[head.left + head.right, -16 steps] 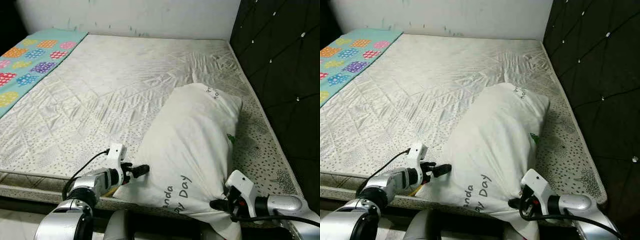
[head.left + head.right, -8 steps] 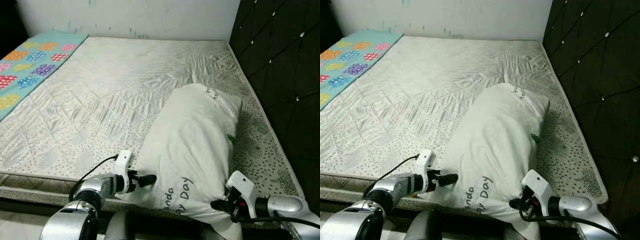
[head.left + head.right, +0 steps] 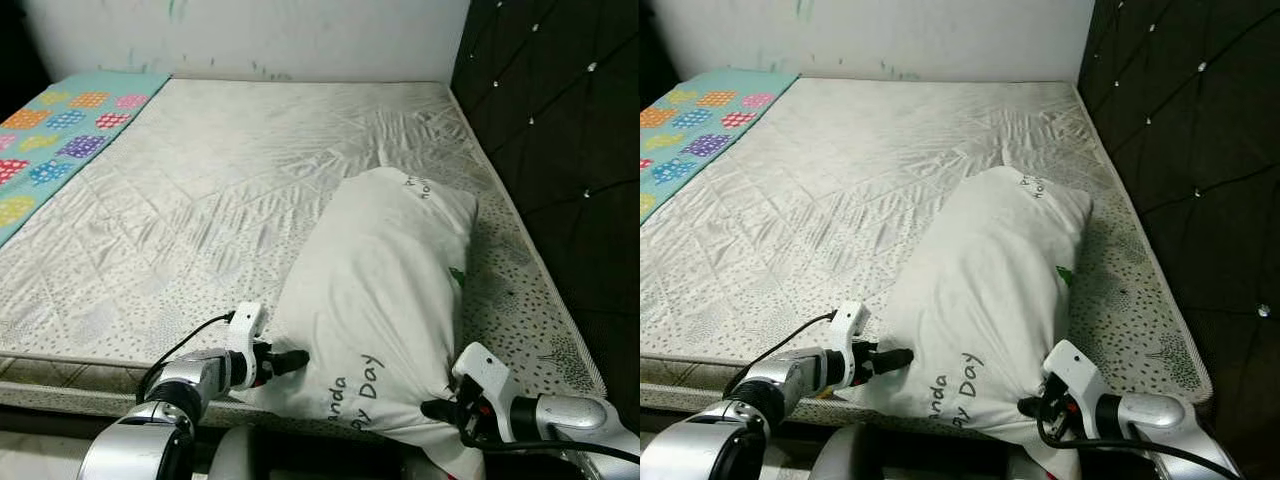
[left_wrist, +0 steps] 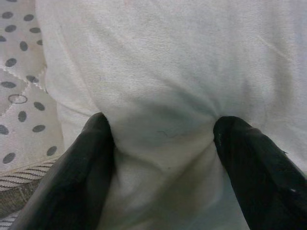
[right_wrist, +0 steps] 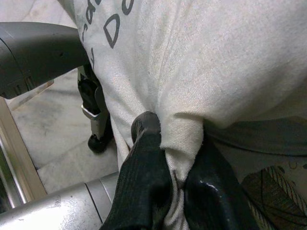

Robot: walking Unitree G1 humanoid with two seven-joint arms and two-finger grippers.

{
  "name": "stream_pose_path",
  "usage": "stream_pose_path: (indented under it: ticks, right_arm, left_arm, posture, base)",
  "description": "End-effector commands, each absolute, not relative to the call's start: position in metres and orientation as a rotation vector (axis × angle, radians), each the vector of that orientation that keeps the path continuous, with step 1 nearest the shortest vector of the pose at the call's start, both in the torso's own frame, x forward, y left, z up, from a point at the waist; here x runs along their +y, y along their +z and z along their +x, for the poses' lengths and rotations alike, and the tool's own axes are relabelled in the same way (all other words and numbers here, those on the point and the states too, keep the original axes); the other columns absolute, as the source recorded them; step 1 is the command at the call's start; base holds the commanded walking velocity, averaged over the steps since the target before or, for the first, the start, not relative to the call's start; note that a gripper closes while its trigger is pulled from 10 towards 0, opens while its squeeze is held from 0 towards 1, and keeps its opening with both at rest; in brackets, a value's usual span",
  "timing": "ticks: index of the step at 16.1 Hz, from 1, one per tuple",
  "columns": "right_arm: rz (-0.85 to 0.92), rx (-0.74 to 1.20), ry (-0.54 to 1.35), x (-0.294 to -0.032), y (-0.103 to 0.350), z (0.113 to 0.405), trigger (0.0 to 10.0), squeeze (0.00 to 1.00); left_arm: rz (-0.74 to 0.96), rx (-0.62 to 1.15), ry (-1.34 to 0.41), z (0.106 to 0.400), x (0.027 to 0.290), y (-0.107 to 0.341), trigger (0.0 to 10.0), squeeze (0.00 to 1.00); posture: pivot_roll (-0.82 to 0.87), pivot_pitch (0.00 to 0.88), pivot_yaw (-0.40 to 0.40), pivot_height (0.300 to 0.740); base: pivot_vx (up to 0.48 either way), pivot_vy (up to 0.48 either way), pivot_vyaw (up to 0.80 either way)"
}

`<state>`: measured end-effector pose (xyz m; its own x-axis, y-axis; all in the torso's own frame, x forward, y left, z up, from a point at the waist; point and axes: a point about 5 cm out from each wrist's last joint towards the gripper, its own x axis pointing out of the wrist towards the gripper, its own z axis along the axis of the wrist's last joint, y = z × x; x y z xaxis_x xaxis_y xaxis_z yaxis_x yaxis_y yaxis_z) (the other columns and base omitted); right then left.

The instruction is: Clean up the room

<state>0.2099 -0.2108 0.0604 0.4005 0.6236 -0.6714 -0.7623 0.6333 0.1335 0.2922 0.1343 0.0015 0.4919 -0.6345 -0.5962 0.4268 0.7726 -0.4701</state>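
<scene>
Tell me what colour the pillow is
White pillow with dark lettering, clearest in the left eye view.

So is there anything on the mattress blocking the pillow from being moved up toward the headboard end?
Nothing visible does. The pillow lies by the headboard, and the mattress around it is bare. The right gripper already pinches its corner; the left gripper presses open fingers into its near edge.

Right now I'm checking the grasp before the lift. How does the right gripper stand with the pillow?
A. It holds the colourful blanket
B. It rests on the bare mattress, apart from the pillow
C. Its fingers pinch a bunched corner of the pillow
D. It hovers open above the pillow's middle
C: in the right wrist view the right gripper has its two black fingers closed on a gathered corner of the white pillow.
</scene>
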Motion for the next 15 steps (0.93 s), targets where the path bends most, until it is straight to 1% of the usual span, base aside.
stream_pose_path:
  ticks: [1, 9, 15]
  right_arm:
    - [-0.191, 0.722, 0.962, -0.1972, 0.0637, 0.2063, 0.0, 0.0]
    - [-0.202, 0.725, 0.967, -0.1965, 0.0633, 0.2066, 0.0, 0.0]
    - [-0.203, 0.72, 0.962, -0.196, 0.062, 0.2081, 0.0, 0.0]
  left_arm:
    - [-0.286, 0.885, -0.661, 0.2834, 0.1334, -0.0064, 0.0, 0.0]
    - [-0.341, 0.894, -0.648, 0.2781, 0.1334, -0.0109, 0.0, 0.0]
    - [-0.348, 0.892, -0.633, 0.2773, 0.1335, -0.0121, 0.0, 0.0]
  posture:
    - [-0.28, 0.0, 0.036, 0.617]
    - [-0.29, 0.0, 0.03, 0.617]
    - [-0.28, 0.0, 0.033, 0.617]
  base:
    - [0.0, 0.0, 0.0]
    - [0.0, 0.0, 0.0]
    - [0.0, 0.0, 0.0]
